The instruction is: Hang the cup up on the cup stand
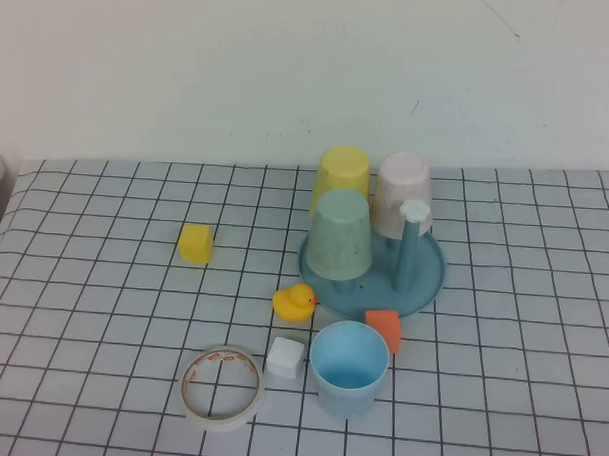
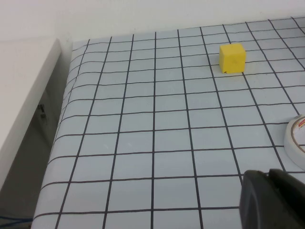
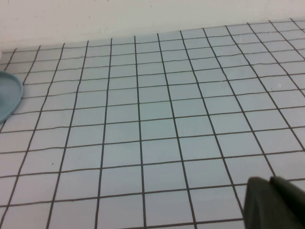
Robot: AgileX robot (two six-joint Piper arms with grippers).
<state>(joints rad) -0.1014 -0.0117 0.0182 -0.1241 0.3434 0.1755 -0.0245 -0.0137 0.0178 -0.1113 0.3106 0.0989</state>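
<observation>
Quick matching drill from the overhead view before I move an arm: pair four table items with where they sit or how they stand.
1. cup
2. pale green cup
3. rubber duck
4. tape roll

A. upside down on the cup stand
B. upright, mouth up, near the orange block
C. lying flat, left of the white cube
D. just off the stand's left rim

1-B, 2-A, 3-D, 4-C

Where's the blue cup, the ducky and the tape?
Blue cup [image 1: 348, 373], high view, upright on the table.
Duck [image 1: 294, 303], high view, on its body.
Tape roll [image 1: 222, 388], high view, on its near rim.
</observation>
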